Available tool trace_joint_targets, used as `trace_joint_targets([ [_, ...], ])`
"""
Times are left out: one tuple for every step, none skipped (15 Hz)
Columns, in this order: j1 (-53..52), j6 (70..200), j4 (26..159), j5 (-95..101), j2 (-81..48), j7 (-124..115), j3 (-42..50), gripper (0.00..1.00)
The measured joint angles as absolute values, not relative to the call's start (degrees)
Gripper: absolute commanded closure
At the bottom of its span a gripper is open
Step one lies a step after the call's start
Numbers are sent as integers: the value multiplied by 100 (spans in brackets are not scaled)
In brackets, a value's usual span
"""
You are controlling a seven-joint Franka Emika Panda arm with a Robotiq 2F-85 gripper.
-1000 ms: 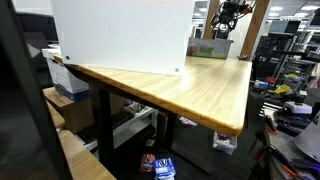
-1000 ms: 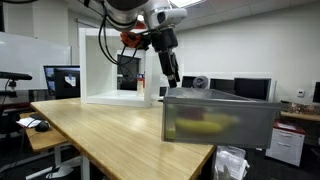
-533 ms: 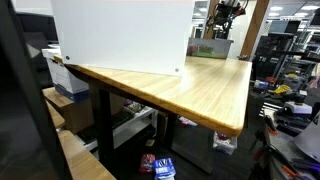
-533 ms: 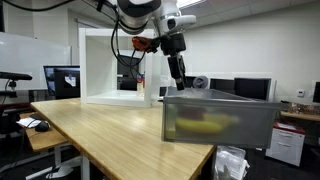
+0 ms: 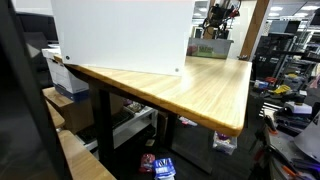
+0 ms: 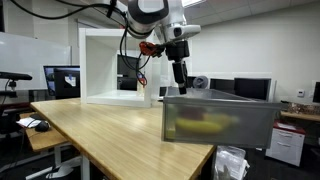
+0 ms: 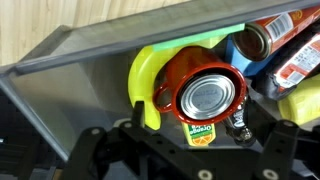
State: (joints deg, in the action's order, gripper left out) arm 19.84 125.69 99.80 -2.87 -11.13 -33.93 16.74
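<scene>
- Bin (image 7: 70, 55) comes first: its grey wall slants across the left of the wrist view. In an exterior view it sits at the end of the wooden desk (image 6: 100, 128).
- Next, a yellow-green curved piece (image 7: 143, 80) hugs the left side of the red mug (image 7: 208, 97).
- That red mug sits inside the bin, straight ahead of my fingers (image 7: 95, 148) and centred between them. The silver lid of a can inside it faces the camera, so I judge its long axis runs along my line of approach, not across it.
- My fingers stand wide apart and hold nothing. In an exterior view they hang just above the bin's rim.
- A small yellow-and-green label (image 7: 200, 133) shows below the lid, and its writing is too small for me to read.
- To the right lie a second can (image 7: 262, 38) and a red packet (image 7: 300, 65), whose white lettering I cannot make out.
</scene>
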Motion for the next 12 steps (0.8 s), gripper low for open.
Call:
trace_joint_targets([
  [1981, 12550, 9940, -311, -1166, -3391, 1672, 0],
  [1976, 12538, 9907, -332, -1214, -3390, 1671, 0],
  [1968, 12533, 9884, -357, -1259, -3389, 1670, 0],
  [1957, 12524, 9861, -384, -1300, -3387, 1669, 0],
  [1943, 12513, 9838, -405, -1339, -3387, 1669, 0],
  [1918, 12501, 9822, -420, -1387, -3386, 1666, 0],
  [1903, 12493, 9818, -426, -1413, -3384, 1660, 0],
  [1884, 12486, 9817, -427, -1433, -3381, 1655, 0],
  [1858, 12478, 9817, -427, -1450, -3378, 1654, 0],
  [1832, 12469, 9816, -427, -1466, -3372, 1647, 0],
  [1808, 12463, 9817, -427, -1481, -3363, 1638, 0],
  [1779, 12455, 9817, -427, -1494, -3356, 1633, 0],
])
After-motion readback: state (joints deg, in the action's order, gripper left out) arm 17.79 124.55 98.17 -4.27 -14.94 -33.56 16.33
